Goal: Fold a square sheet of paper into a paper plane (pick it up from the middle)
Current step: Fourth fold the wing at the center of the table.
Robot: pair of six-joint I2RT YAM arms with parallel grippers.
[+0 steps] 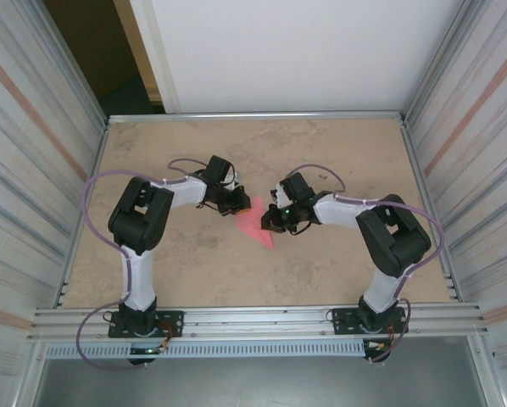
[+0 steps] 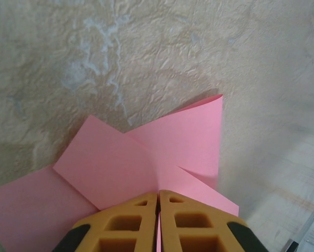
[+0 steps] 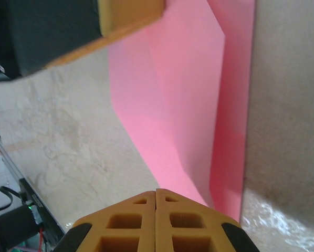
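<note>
Both jaws shut, only left pinching creased square sheet of paper [image 1: 255,222]: left jaws at far end, right jaws mid-length; long axis far-to-near, tip nearward.

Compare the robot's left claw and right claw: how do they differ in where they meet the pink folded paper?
The orange-fingered left claw pinches the pink folded paper sheet at its wide far end; the orange-fingered right claw meets its right side, nearer the pointed tip. The left claw faces crossed flaps; the right claw faces one long lengthwise crease. Both are shut, with paper at their tips.
</note>
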